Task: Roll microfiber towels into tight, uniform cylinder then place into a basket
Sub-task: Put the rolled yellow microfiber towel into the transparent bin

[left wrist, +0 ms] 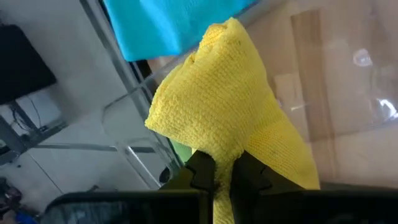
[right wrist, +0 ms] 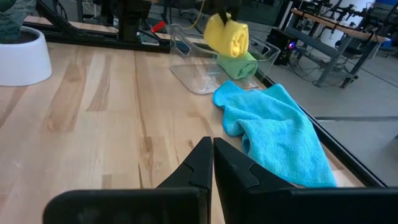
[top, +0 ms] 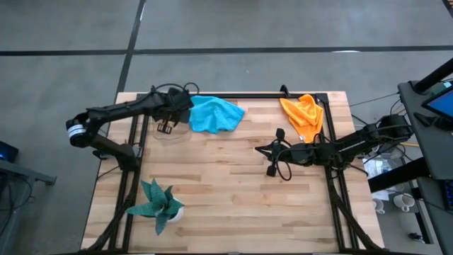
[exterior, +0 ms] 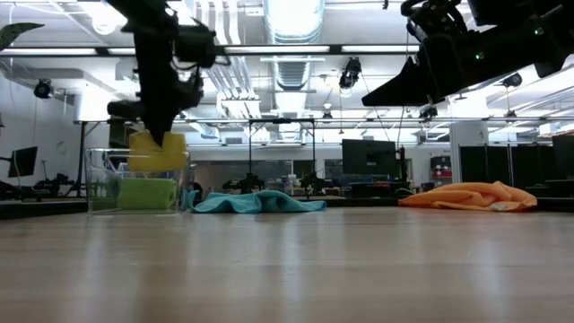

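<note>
My left gripper (exterior: 160,135) is shut on the rolled yellow towel (exterior: 158,151) at the clear basket (exterior: 100,184) near the table's far left. The roll hangs at the basket's rim, just above a rolled lime green towel (exterior: 148,194) that lies inside. The blue towel (top: 216,114) lies crumpled on the table right of the basket. The orange towel (top: 304,113) lies crumpled at the far right. My right gripper (right wrist: 212,163) is shut and empty above the table's middle right (top: 273,151). My left gripper pinches the yellow towel roll (left wrist: 224,163) between its two fingers (left wrist: 202,171), several layers thick. The fingers come from above, pointing down. The roll hangs below them, clear of the table, its lower part level with the basket's rim (right wrist: 186,37).
A dark teal plant (top: 157,204) in a white pot (right wrist: 22,57) stands at the near left. A black metal frame (top: 233,96) runs along the table's far edge and both sides. Bare wood lies between the plant and my right gripper.
</note>
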Motion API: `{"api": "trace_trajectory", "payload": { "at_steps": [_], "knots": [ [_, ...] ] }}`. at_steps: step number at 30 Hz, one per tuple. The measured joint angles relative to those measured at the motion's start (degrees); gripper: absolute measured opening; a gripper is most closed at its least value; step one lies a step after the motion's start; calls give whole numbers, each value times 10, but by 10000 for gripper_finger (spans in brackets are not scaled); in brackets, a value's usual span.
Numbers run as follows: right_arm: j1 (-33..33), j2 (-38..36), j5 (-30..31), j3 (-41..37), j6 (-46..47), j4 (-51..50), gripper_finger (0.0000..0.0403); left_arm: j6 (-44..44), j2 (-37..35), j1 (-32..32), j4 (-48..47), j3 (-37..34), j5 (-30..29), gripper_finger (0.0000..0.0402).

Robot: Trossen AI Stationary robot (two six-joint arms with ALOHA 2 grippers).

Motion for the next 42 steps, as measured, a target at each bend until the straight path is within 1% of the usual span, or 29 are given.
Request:
{"api": "trace_trajectory", "payload": {
  "at_steps": [6, 9, 13, 15, 22, 27, 30, 35, 39, 42],
  "knots": [
    [0, 0, 0, -2, 11, 0, 9, 26, 0, 45, 3, -59, -5, 6],
    [0, 0, 0, -4, 13, 0, 9, 44, 0, 59, 58, -90, -1, 6],
    [0, 0, 0, -4, 13, 0, 9, 81, 0, 65, 128, -128, 23, 6],
    [0, 0, 0, -4, 13, 0, 9, 94, 2, 66, 131, -139, 23, 6],
    [0, 0, 0, -4, 15, 0, 9, 103, 3, 77, 143, -166, 23, 6],
    [0, 0, 0, -4, 15, 0, 9, 103, 3, 77, 191, -179, 22, 34],
    [0, 0, 0, -4, 15, 0, 9, 102, 3, 77, 211, -181, 21, 43],
    [0, 0, 0, -4, 15, 0, 9, 74, 3, 77, 208, -181, 9, 47],
    [0, 0, 0, -4, 15, 0, 9, 75, 3, 77, 204, -181, 1, 49],
    [0, 0, 0, -4, 15, 0, 9, 79, 3, 77, 204, -181, -7, 61]
  ]
}}
